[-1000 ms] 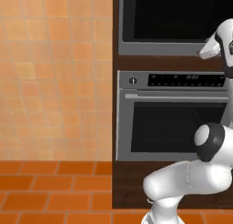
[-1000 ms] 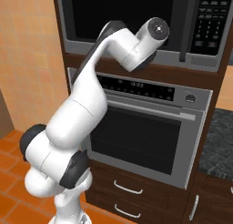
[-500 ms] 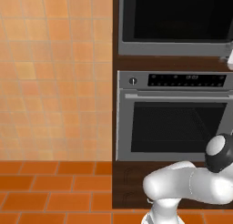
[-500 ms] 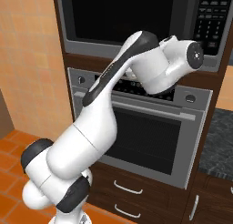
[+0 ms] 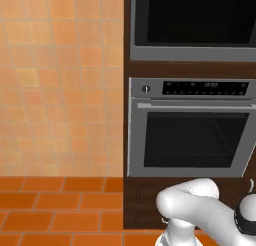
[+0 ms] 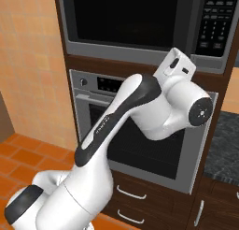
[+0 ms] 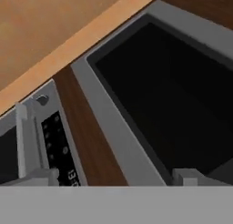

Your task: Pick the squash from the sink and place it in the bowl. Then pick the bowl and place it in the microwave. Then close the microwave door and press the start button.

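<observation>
Orange tiled wall left of my arm, microwave above steel oven, my claw's opening cannot be told, tips barely visible before microwave door.

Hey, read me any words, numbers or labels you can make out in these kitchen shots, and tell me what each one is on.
None can be read.
Oven control panel: small pale marks and a display, too blurred to read.
Microwave keypad: rows of pale button labels, too small to read.
Oven panel in the hand view: light dots and a blurred figure, unreadable.
</observation>
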Available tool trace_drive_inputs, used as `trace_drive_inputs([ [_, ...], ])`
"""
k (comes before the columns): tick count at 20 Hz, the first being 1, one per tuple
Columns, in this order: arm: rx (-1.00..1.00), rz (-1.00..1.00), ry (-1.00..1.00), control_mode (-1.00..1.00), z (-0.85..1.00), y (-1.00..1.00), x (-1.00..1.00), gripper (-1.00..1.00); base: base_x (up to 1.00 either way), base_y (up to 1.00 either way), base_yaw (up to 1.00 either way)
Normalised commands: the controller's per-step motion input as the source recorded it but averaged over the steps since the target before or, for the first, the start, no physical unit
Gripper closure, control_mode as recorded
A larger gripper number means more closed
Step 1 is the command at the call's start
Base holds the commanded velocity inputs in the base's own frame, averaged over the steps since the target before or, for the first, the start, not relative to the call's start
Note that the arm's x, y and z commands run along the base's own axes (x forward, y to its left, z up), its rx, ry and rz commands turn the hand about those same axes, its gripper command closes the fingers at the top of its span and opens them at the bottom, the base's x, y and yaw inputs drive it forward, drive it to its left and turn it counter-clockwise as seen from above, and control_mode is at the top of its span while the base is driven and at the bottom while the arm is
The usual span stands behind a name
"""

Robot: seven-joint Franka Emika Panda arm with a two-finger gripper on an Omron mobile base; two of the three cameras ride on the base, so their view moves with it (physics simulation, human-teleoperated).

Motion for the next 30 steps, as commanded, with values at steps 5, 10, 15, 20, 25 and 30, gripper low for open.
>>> trace_drive_inputs([
  [5,-0.28,-0.12,-0.3,-1.0,0.0,-0.6,-0.11,-1.0,0.0,0.0,0.0],
  [10,-0.17,-0.02,-0.2,-1.0,0.05,-0.71,0.04,-1.0,0.0,0.0,0.0],
  [15,-0.15,0.0,-0.07,-1.0,0.26,-0.49,0.58,-1.0,0.0,0.0,0.0],
  [20,-0.15,0.0,-0.02,-1.0,0.15,-0.21,0.42,-1.0,0.0,0.0,0.0],
  [25,-0.18,-0.06,-0.03,-1.0,0.01,-0.23,0.17,-1.0,0.0,0.0,0.0],
  [30,-0.05,-0.05,0.0,-1.0,0.0,-0.21,0.44,-1.0,0.0,0.0,0.0],
])
